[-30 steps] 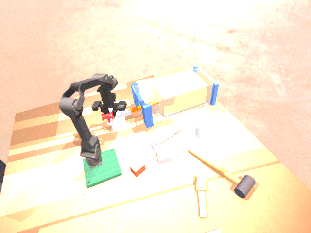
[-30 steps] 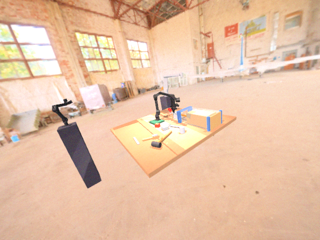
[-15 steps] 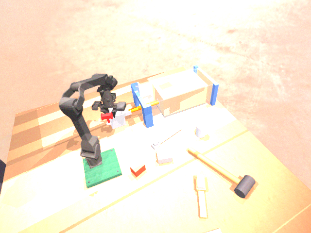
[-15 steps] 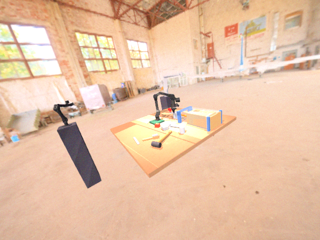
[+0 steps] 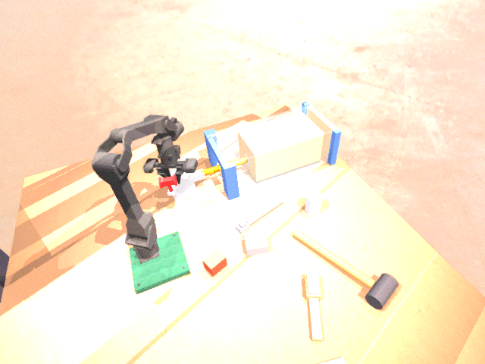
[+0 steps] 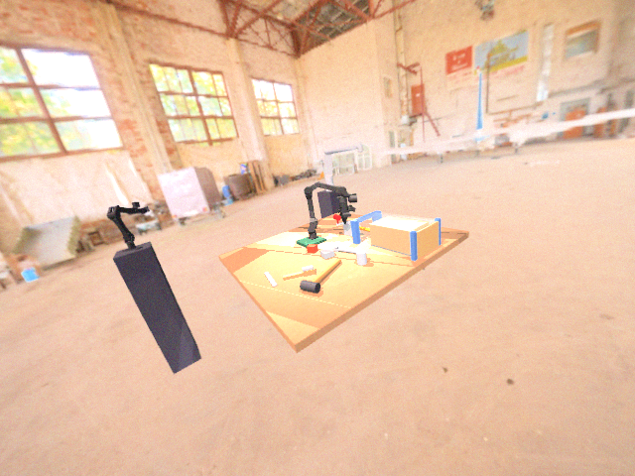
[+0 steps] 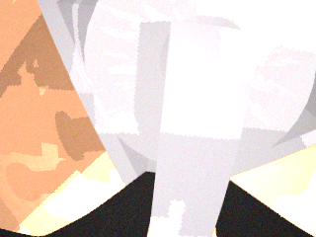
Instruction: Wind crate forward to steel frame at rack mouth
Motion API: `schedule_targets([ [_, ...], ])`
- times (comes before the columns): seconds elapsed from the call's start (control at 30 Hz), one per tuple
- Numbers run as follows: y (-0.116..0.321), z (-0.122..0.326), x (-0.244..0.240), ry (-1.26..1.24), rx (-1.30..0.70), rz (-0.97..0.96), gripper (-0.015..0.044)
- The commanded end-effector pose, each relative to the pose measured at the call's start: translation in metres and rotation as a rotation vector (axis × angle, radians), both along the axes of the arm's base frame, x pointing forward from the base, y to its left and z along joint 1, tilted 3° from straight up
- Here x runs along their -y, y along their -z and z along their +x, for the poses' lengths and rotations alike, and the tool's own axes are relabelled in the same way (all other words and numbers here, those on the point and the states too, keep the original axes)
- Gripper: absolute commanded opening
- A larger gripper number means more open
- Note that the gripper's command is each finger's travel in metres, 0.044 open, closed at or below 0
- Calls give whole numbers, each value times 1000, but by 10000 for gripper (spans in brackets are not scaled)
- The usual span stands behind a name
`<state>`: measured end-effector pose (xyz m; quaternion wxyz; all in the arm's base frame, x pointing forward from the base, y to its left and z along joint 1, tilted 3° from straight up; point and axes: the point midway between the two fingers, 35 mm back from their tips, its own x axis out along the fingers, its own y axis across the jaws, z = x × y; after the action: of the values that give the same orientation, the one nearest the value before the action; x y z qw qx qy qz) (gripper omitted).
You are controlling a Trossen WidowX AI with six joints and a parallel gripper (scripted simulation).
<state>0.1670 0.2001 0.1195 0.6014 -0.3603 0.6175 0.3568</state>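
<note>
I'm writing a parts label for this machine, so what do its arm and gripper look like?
The arm is matte black to dark grey, with slim angular links and bulky rounded joints. The gripper is equally dark, with blocky rounded side housings; its fingers look black and tapered in the wrist view. No cables or markings are discernible.
</note>
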Motion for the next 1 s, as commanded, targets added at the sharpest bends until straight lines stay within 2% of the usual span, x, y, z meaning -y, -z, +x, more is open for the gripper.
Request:
schedule_targets([
  [0.0,4,2,1,-37,4,-9,0],
  [0.47,4,4,2,-82,7,-9,0],
  [0.97,4,1,0,-3,2,-8,0],
])
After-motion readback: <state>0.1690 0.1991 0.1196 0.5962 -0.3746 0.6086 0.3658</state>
